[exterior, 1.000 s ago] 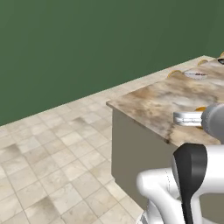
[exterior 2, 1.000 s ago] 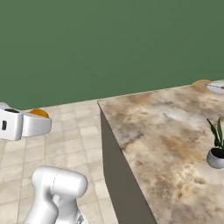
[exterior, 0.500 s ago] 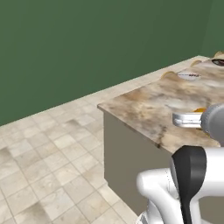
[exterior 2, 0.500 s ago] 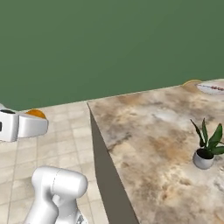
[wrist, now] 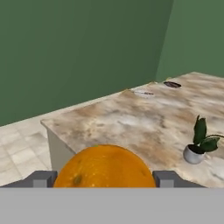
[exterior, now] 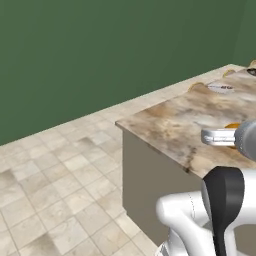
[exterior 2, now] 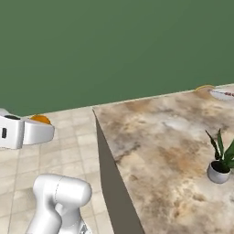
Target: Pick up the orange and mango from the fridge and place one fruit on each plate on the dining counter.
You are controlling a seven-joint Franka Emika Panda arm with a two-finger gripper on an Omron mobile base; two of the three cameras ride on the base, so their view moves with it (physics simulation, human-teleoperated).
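One orange (wrist: 104, 167) noted at bottom centre of the hand view, pinched between the two grey fingertips (wrist: 41, 179) of the hand (wrist: 104, 180), one tip showing at each side of the fruit. Same orange seen as a small sliver above the white hand (exterior 2: 27, 131) at the left edge of the right base view, and as an orange edge (exterior: 232, 126) beside the hand at the right edge of the left base view. Held clear of the worktop (exterior 2: 155, 151), not resting on anything.

Worktop: marbled beige-brown top on a grey-beige base, filling the right half of the right base view and running from centre to upper right in the left base view (exterior: 180, 120). Near corner pointing to the left in the hand view (wrist: 122, 118).

Two plates at the far end of the worktop. White plate (wrist: 143, 92) right of upper centre in the hand view, with a thin skewer lying on it; also at upper right of the left base view (exterior: 220, 87) and at the right edge of the right base view (exterior 2: 224, 93). Dark plate (wrist: 172, 84) just beyond it, further right. Contents of the dark plate too small to tell.

Potted plant (wrist: 199, 142) standing upright on the worktop at right of the hand view; also at lower right of the right base view (exterior 2: 220, 160). Well apart from the plates.

Green wall (exterior: 100, 45) across the top of all views; tiled floor (exterior: 55, 190) at lower left of the left base view.
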